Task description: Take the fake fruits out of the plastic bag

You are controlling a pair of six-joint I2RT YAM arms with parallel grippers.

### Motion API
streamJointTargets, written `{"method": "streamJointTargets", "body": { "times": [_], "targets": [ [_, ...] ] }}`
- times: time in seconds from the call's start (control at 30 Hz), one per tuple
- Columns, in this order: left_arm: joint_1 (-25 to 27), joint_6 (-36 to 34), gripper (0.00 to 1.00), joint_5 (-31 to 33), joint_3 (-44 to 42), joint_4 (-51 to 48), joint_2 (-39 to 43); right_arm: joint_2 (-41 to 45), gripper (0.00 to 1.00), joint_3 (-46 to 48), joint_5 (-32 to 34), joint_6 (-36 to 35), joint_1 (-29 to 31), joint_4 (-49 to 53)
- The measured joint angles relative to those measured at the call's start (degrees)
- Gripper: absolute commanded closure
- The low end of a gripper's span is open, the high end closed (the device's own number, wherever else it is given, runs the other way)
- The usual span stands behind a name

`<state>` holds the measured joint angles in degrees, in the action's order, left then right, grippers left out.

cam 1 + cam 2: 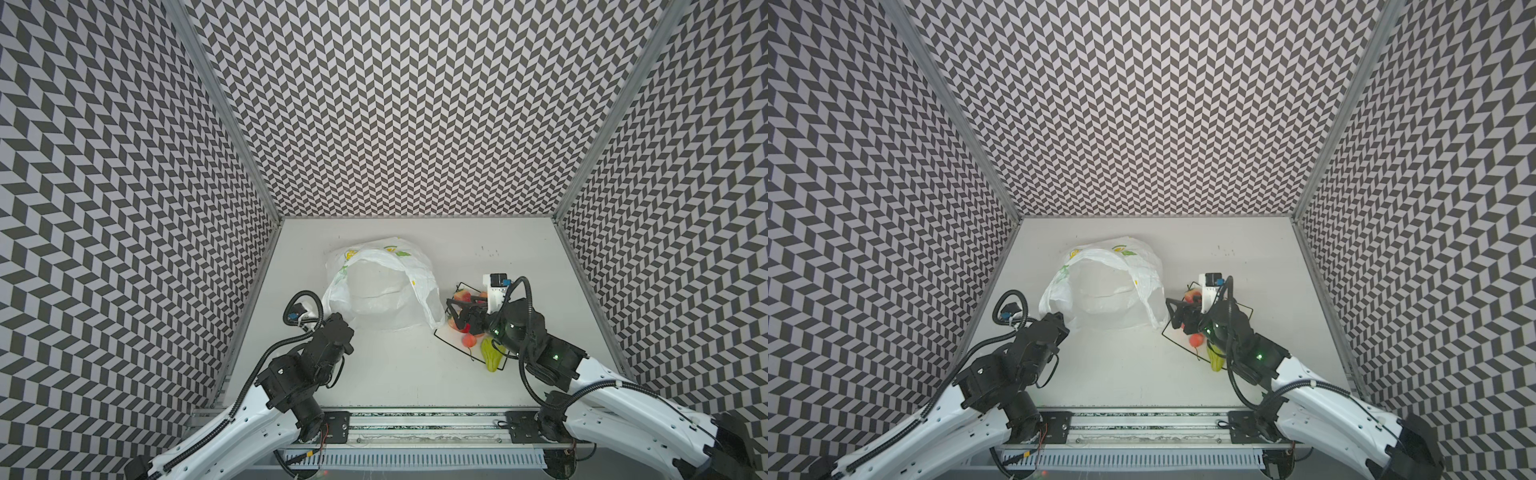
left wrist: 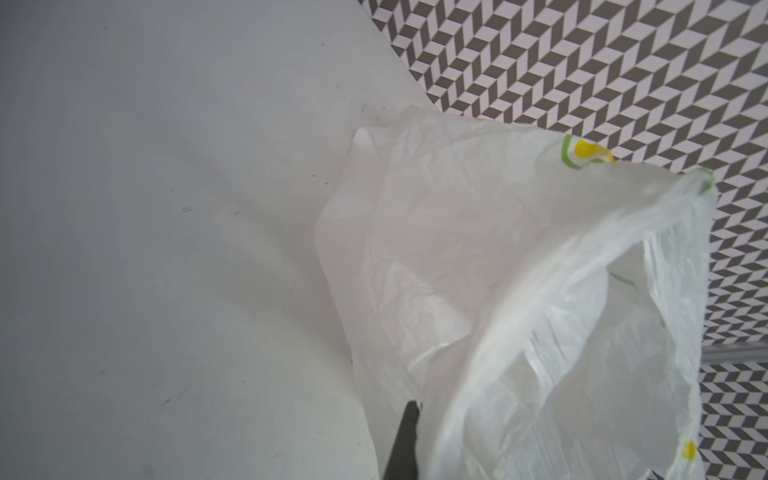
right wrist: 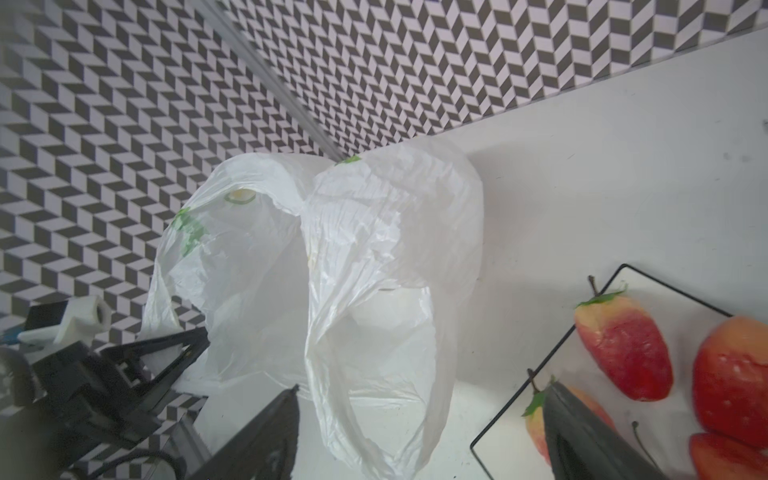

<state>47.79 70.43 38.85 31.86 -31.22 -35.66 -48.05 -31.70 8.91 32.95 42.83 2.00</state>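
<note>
White film, lemon and leaf prints: the bag [image 1: 382, 286]. I log it crumpled and standing on the table [image 1: 395, 374], left of centre, its mouth gaping toward the arm bases. Contents, as far as both top views let me look in: bare film only. One handle [image 1: 431, 306] droops on its right side.

Left gripper [image 3: 195, 338]: jaws together, clamped on the bag's near-left rim, and that corner is held up off the table.

Sheet [image 3: 681, 316]: a white square with a black border, flat on the table just right of the drooping handle. Contents: the fruits.
- Strawberries [image 3: 623, 349], red fading to yellow-orange. I count one whole in the right wrist view, with more cut off by the frame or behind a finger.
- Cherry [image 1: 469, 340], round and red, toward the sheet's near side.
- Pear [image 1: 490, 355], yellow-green, at the sheet's near corner, just beside the cherry.

Right gripper [image 1: 453, 313]: jaws wide apart, gripping nothing I can see. It hangs over the sheet's bag-side edge, above the strawberries.
</note>
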Motion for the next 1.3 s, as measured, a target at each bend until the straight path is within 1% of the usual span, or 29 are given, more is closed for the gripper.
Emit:
{"method": "streamJointTargets", "body": {
  "times": [0.13, 0.23, 0.27, 0.3, 0.37, 0.4, 0.43, 0.5, 0.53, 0.7, 0.8, 0.87, 0.93, 1.0, 1.1, 1.2, 1.3],
  "targets": [
    [-0.7, -6.6, 1.00, -4.4, 0.8, 10.9, -7.9, 0.2, 0.12, 0.0, -0.9, 0.3, -8.3, 0.4],
    [-1.4, -8.9, 1.00, -6.7, 1.2, 18.6, -12.9, 0.2, 0.12, 0.0, -2.2, 0.7, -13.3, 0.6],
    [-1.5, -9.1, 0.98, -7.0, 1.2, 20.2, -13.9, 0.2, 0.12, 0.0, -2.6, 1.0, -14.4, 0.7],
    [-1.6, -9.1, 0.88, -7.2, 1.2, 22.0, -15.1, 0.2, 0.12, 0.0, -3.1, 1.1, -15.8, 0.7],
    [-1.7, -8.9, 0.64, -7.4, 1.2, 24.2, -16.5, 0.2, 0.12, 0.0, -3.7, 1.2, -18.2, 0.9],
    [-1.7, -8.9, 0.48, -7.3, 1.2, 24.7, -16.8, 0.2, 0.12, 0.1, -4.0, 1.2, -19.4, 0.9],
    [-1.7, -8.8, 0.37, -7.2, 1.2, 25.0, -16.7, 0.1, 0.12, 0.3, -4.3, 1.2, -20.8, 1.0],
    [-1.7, -8.4, 0.20, -6.6, 1.2, 24.9, -15.6, 0.0, 0.12, 0.9, -4.9, 1.1, -24.2, 0.9],
    [-1.7, -8.2, 0.01, -6.0, 1.2, 24.5, -14.7, -0.2, 0.12, 1.3, -5.3, 1.1, -26.3, 0.9],
    [-1.8, -10.0, 0.00, -0.1, 1.4, 18.9, -5.8, -2.0, 0.11, 3.3, -6.6, 1.2, -36.8, 0.0],
    [-3.4, -14.9, 0.00, 4.4, 1.6, 17.4, -0.4, -2.9, 0.11, 4.8, -4.2, 1.4, -41.1, -2.3],
    [-7.0, -20.8, 0.00, 6.0, 1.6, 19.3, 1.7, -4.2, 0.12, 6.1, -0.7, 1.6, -42.2, -5.1],
    [-13.1, -27.3, 0.00, 5.8, 1.0, 23.7, 1.6, -6.8, 0.11, 7.6, 3.4, 1.5, -42.7, -9.2],
    [-21.2, -32.9, 0.00, 4.3, -0.2, 28.7, -0.9, -10.7, 0.11, 8.7, 7.2, 0.0, -42.8, -13.2],
    [-31.8, -40.2, 0.00, 0.2, -2.6, 35.9, -7.8, -17.5, 0.10, 9.0, 9.8, -4.7, -43.1, -19.2],
    [-37.9, -47.8, 0.00, -3.9, -6.6, 44.5, -15.3, -23.2, 0.09, 9.0, 9.5, -10.2, -43.4, -24.9],
    [-41.6, -54.1, 0.00, -8.4, -11.2, 53.4, -22.0, -27.2, 0.08, 11.0, 7.5, -14.9, -43.4, -33.1]
  ]
}}
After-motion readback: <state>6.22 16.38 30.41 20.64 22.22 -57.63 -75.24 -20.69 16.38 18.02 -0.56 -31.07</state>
